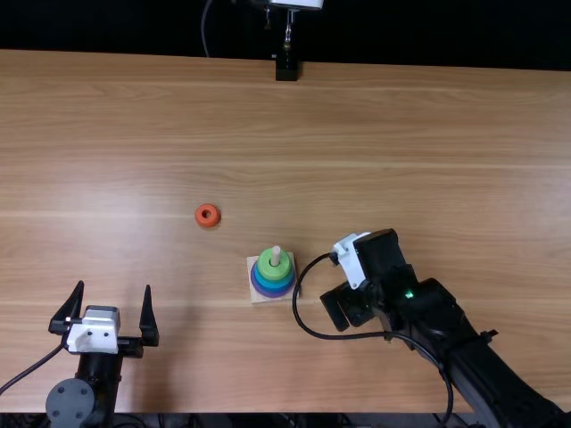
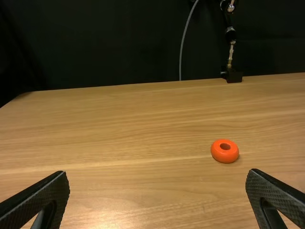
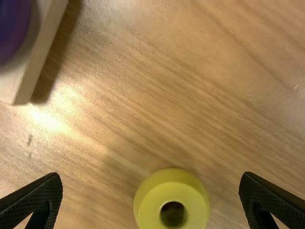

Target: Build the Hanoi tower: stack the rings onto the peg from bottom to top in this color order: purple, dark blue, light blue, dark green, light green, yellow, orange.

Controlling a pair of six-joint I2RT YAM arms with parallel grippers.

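My left gripper [image 1: 114,287] stands open at the near left of the table; in the left wrist view the left gripper [image 2: 158,172] has nothing between its fingers. An orange ring [image 1: 207,215] lies flat, left of the peg [image 1: 275,256] and farther back; the left wrist view has the orange ring [image 2: 224,151] too. Around the peg, purple and blue rings lie under a light green ring [image 1: 268,267]. Right of the base, my right gripper [image 1: 346,307] points down. In the right wrist view the right gripper [image 3: 151,176] is open, with a yellow ring [image 3: 172,198] between its fingers, not gripped.
The pale square base [image 1: 255,290] has its corner [image 3: 24,86] close by in the right wrist view. A black cable [image 1: 300,308] loops from the right arm past the base's right side. A black stand [image 1: 286,69] is at the table's far edge.
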